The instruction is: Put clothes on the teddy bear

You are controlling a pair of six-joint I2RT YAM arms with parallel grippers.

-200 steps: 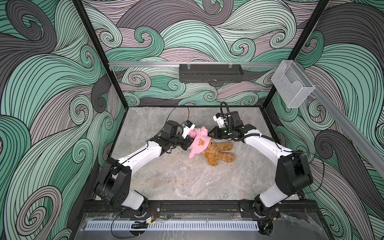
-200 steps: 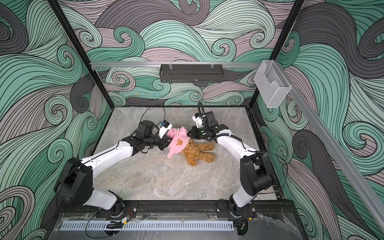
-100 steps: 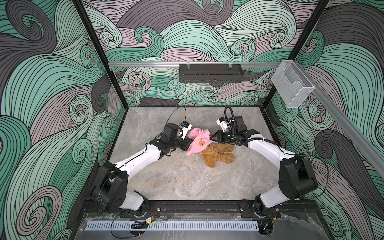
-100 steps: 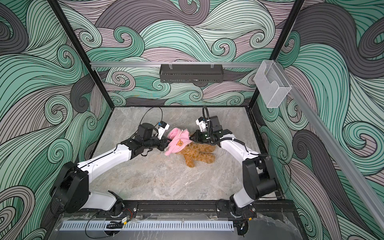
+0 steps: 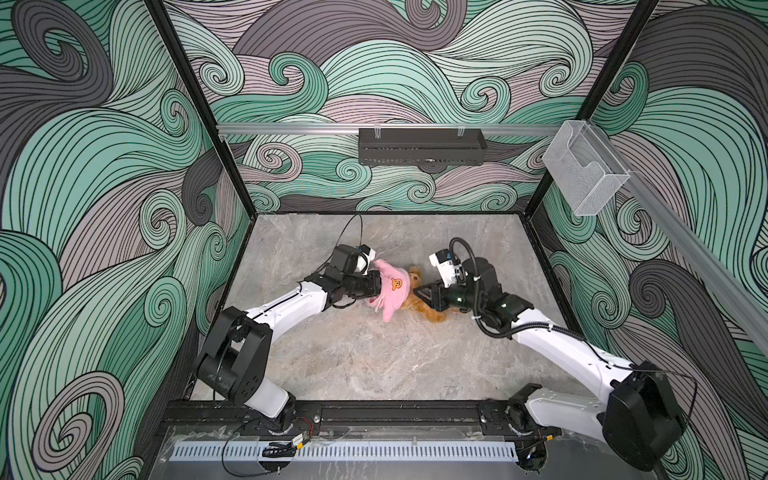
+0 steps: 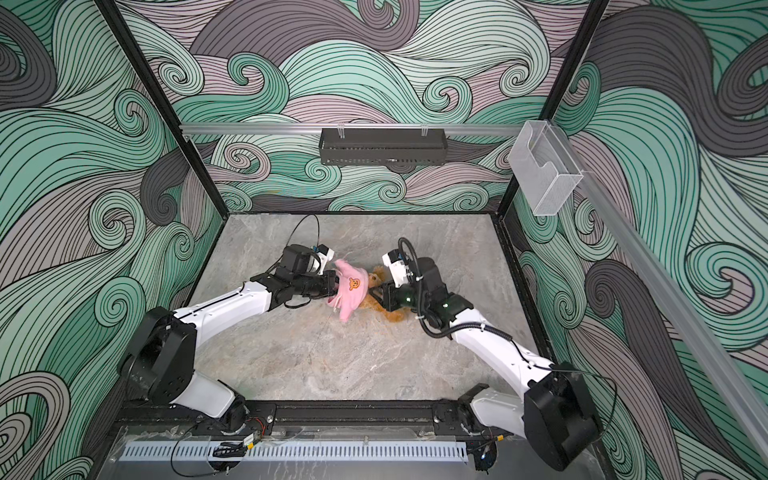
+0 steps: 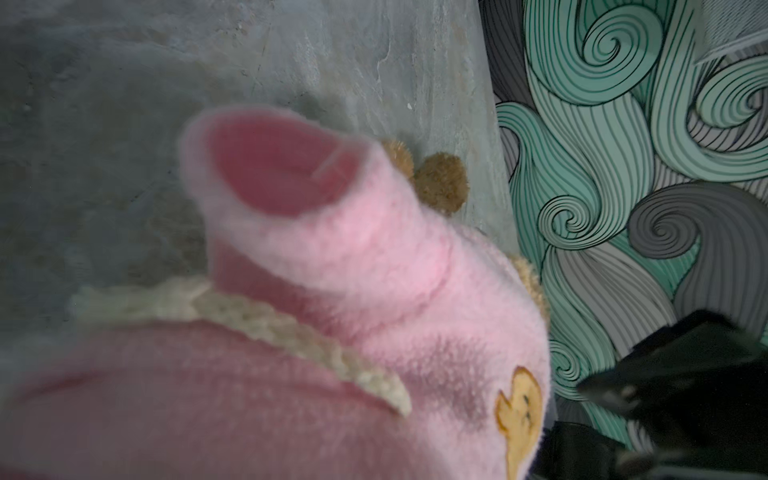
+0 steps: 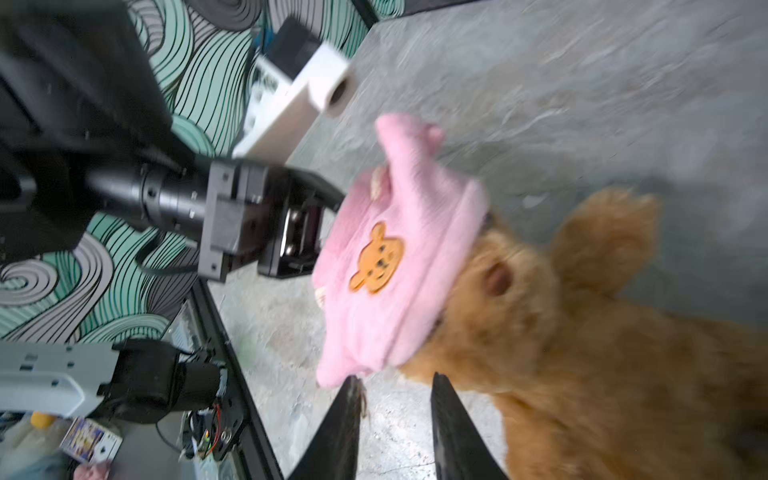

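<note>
The teddy bear (image 5: 430, 311) (image 6: 390, 312) lies mid-table, golden-brown and curly. A pink fleece garment (image 5: 392, 293) (image 6: 352, 291) with an orange bear-face patch covers its head like a cap; the ears are under it. My left gripper (image 5: 374, 286) (image 6: 331, 284) is shut on the garment's left side, and the pink fleece (image 7: 332, 291) hides its fingers in the left wrist view. My right gripper (image 5: 420, 293) (image 6: 377, 296) (image 8: 395, 380) stands open just right of the garment's lower hem, above the bear's body (image 8: 582, 353), with only table between its fingers.
A black box (image 5: 422, 145) hangs on the back wall rail and a silver wire-mesh bin (image 5: 584, 170) on the right wall. A black frame rail (image 5: 374, 411) bounds the table's front. Bare stone tabletop (image 5: 374, 357) lies between the toys and that rail.
My right gripper, shut at the garment's top before, has opened and moved toward the front above the bear. The left gripper sank slightly, still holding the garment.
</note>
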